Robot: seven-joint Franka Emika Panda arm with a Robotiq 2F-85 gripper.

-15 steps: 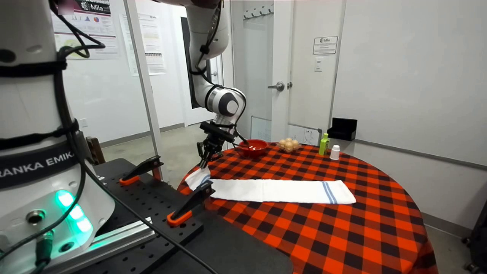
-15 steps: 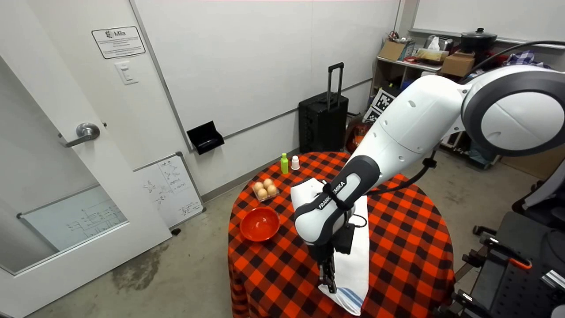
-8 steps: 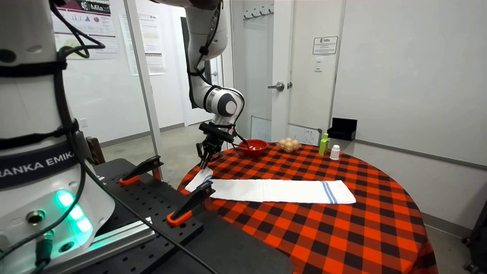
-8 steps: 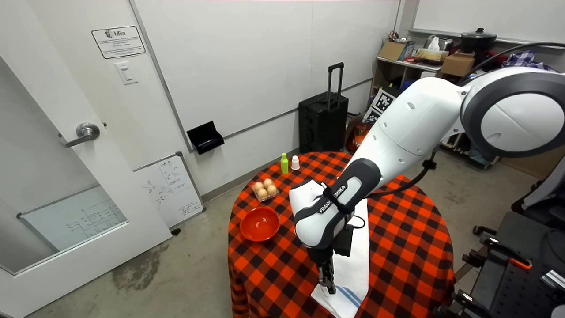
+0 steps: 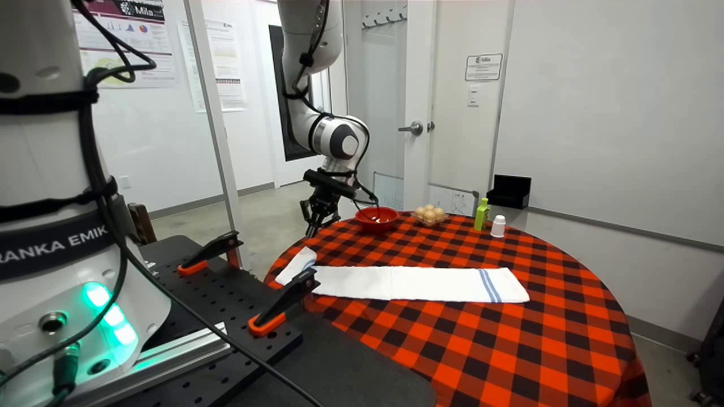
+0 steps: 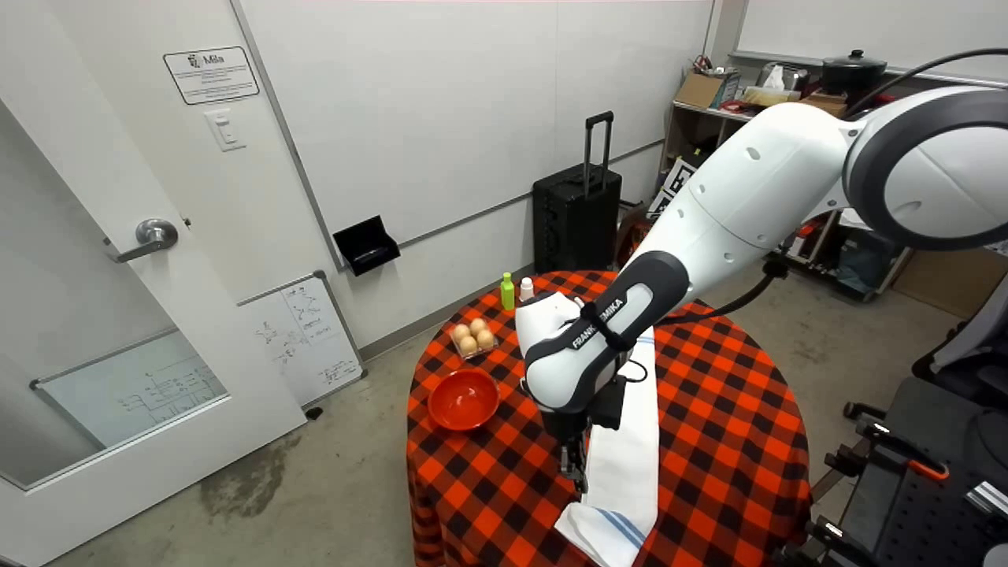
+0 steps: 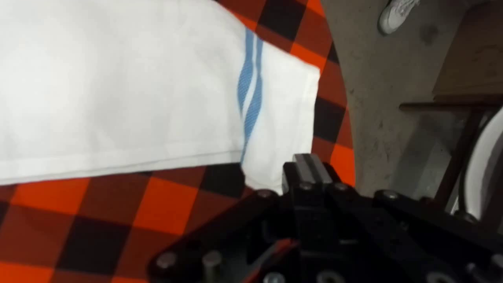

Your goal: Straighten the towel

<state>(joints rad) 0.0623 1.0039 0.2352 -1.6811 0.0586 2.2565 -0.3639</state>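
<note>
The white towel (image 5: 396, 282) lies as a long strip on the checked cloth, and it also shows in an exterior view (image 6: 630, 449) and the wrist view (image 7: 137, 86). Its blue-striped near end (image 7: 283, 118) is skewed, and the stripes bend there. One corner sticks out past the strip's long edge. My gripper (image 5: 310, 233) hangs above the table near this corner, apart from the towel. In an exterior view the gripper (image 6: 581, 484) is beside the skewed end. In the wrist view the gripper (image 7: 312, 157) has its fingertips together with nothing between them. The arm hides part of the towel in an exterior view.
A red bowl (image 5: 377, 220), a clear box of eggs (image 5: 430, 215), a green bottle (image 5: 481, 215) and a white bottle (image 5: 498, 226) stand toward the table's far side. Black clamps with orange pads (image 5: 283, 305) sit at the robot's base. The round table's edge (image 7: 349, 118) is close to the gripper.
The towel's near corner shifted outward while the gripper touched it. Since then the gripper has risen off the towel and moved back toward the bowl; the towel stays put.
</note>
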